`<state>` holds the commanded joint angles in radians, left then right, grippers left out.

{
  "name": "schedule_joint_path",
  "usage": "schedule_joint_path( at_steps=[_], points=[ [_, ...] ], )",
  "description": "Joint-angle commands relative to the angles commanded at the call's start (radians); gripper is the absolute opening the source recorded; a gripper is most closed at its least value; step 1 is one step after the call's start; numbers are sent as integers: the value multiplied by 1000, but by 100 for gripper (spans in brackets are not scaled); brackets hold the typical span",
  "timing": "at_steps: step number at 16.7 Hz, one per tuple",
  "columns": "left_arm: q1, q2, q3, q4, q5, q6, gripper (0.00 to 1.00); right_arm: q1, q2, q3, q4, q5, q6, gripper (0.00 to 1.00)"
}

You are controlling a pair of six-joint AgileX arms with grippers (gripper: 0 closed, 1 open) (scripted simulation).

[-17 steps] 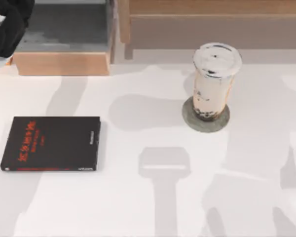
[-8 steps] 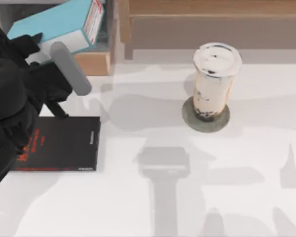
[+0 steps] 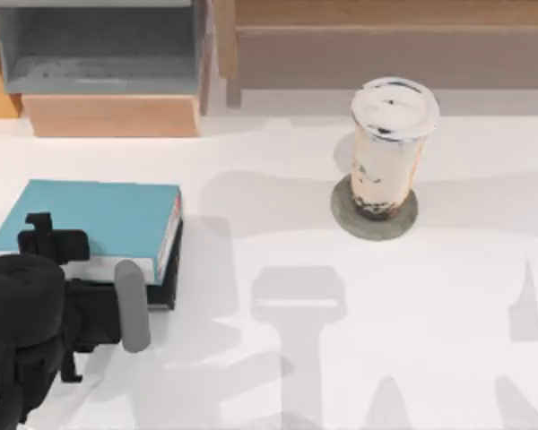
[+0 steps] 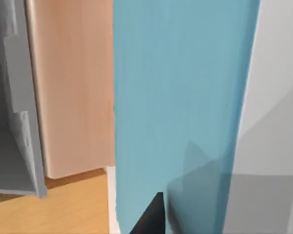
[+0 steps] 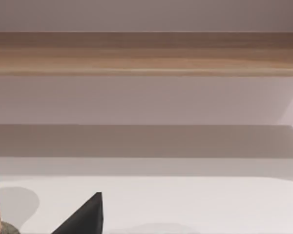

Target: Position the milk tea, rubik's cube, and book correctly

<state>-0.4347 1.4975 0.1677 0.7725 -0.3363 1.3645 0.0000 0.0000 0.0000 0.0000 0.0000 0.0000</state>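
1. Top view: the thin light-blue book with white page edges lies flat at the table's left side, on top of a black slab whose edge peeks out at its right. The black left gripper sits at the book's near edge, and I can't tell if its claw is clamped or loose. The tall clear milk tea cup with white domed lid stands upright on a flat grey round coaster, well apart to the right, with bare white tabletop between them. A grey wooden-fronted drawer box sits behind the book.
2. Left wrist view: the blue cover runs close past the camera, wood panel beside it.
3. Right wrist view: a long wooden shelf over open table; the right gripper's dark fingertip pokes in, claw state unclear.
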Motion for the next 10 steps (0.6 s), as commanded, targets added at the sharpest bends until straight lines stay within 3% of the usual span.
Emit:
schedule_joint_path(
  at_steps=[10],
  points=[
    [10, 35, 12, 25, 9, 6, 0, 0, 0, 0, 0, 0, 0, 100]
  ],
)
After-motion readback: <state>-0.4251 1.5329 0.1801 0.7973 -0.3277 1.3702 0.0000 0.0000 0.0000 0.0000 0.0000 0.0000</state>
